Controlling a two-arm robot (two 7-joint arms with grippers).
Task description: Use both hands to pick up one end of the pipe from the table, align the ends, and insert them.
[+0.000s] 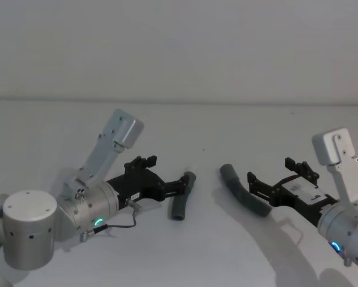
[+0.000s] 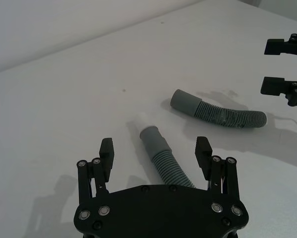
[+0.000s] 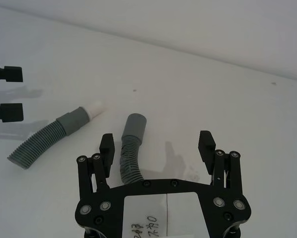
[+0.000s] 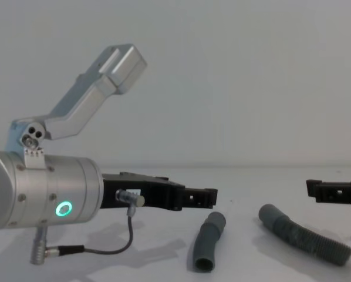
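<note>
Two grey pipe pieces lie apart on the white table. The shorter piece has a white tip. My left gripper hangs open over it, with the piece lying between its fingers. The longer ribbed piece ends in a smooth grey cuff. My right gripper is open around that piece, which lies close to one finger. In the chest view both pieces rest flat, below the left gripper and the right gripper.
A thin black cable loops from the left wrist down near the table. The white surface stretches bare to a pale wall behind.
</note>
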